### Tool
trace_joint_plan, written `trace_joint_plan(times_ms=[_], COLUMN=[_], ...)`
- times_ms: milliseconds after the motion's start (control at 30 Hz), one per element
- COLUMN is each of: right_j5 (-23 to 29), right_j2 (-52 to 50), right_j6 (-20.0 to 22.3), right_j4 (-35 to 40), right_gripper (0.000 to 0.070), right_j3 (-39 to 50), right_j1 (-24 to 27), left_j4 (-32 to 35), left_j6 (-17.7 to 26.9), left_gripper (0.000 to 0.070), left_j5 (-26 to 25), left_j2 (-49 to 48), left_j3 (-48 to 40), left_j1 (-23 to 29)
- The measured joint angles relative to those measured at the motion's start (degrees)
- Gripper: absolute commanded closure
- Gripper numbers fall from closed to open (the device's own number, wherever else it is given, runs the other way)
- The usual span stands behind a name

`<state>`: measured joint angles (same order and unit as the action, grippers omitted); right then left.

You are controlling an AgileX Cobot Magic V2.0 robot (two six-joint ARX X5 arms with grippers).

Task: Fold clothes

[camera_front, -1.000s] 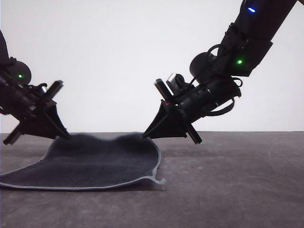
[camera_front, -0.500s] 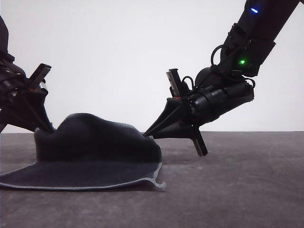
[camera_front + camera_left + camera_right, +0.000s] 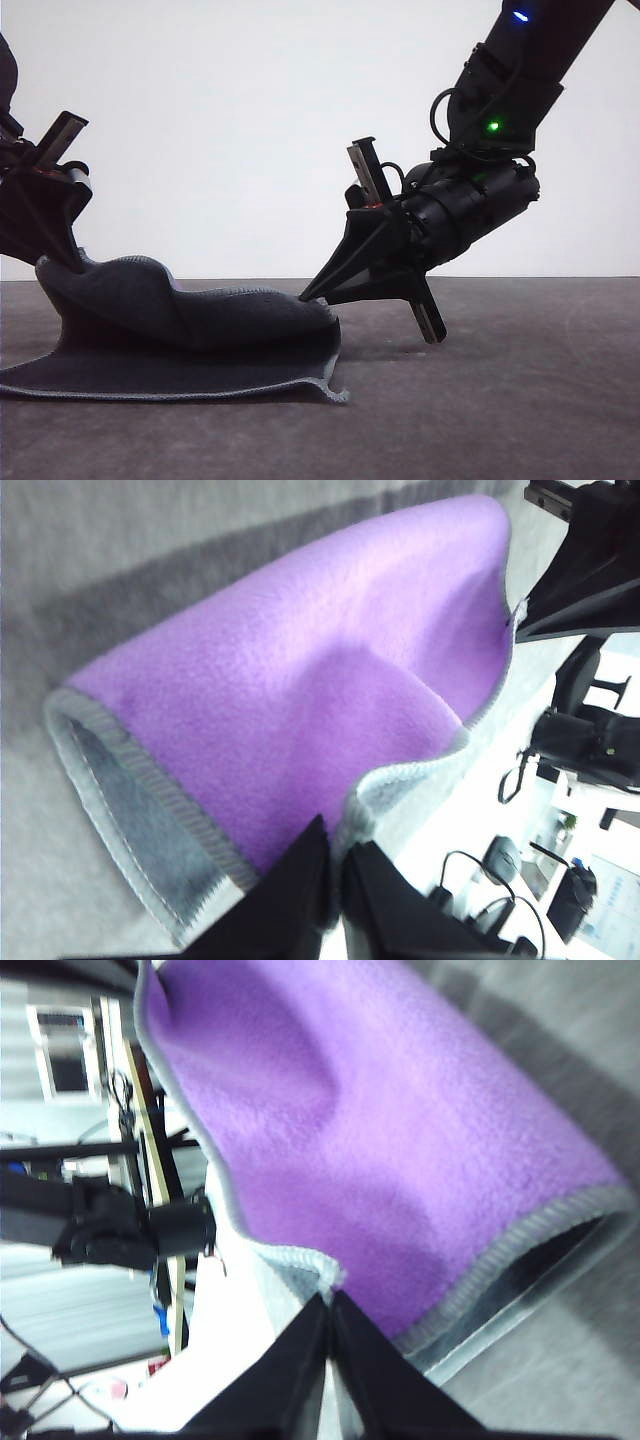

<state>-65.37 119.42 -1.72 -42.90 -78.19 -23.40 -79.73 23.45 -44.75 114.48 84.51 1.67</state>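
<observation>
Change: since half a second ago, the lifted far edge of the cloth (image 3: 190,320) has sunk lower and been drawn toward the left of the front view; the left gripper (image 3: 72,262) has moved further left.
Surface: dark grey table (image 3: 500,390) across the lower frame, plain white wall (image 3: 250,120) behind.
Cloth: lower left of the front view, charcoal face outward, near edge flat on the table, far edge raised and curling over; the wrist views show its purple face with grey edging.
Left gripper: clenched on the cloth's corner at far left, fingers angled downward.
Right gripper (image 3: 306,296): clamped on the other far corner at centre frame, arm slanting down from upper right.
</observation>
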Motion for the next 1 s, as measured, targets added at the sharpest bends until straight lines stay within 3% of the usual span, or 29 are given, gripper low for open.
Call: trace_joint_plan(times_ms=[300, 367, 500, 600, 867, 1000], right_j5=[-0.01, 0.01, -0.03, -0.06, -0.06, 0.47], right_j2=[0.00, 0.00, 0.00, 0.00, 0.00, -0.02], right_j6=[2.59, 2.90, 3.08, 3.06, 3.45, 4.27], right_j4=[-2.88, -2.95, -2.95, -2.97, -2.99, -3.24], right_gripper=[0.0698, 0.0647, 0.0468, 0.0414, 0.0402, 0.0356], right_j3=[0.00, 0.00, 0.00, 0.00, 0.00, 0.00], right_j1=[-0.28, -0.26, -0.28, -0.28, -0.26, -0.15], left_j4=[-1.73, -1.74, -1.78, -1.80, -1.82, -1.85], left_j6=[0.66, 0.76, 0.78, 0.82, 0.93, 0.93], left_gripper=[0.0684, 0.0604, 0.0377, 0.0303, 0.0300, 0.0300], left_j5=[0.04, 0.07, 0.18, 0.22, 0.24, 0.24], left_j2=[0.00, 0.00, 0.00, 0.00, 0.00, 0.00], left_j3=[0.00, 0.00, 0.00, 0.00, 0.00, 0.02], left_j1=[0.00, 0.00, 0.00, 0.00, 0.00, 0.18])
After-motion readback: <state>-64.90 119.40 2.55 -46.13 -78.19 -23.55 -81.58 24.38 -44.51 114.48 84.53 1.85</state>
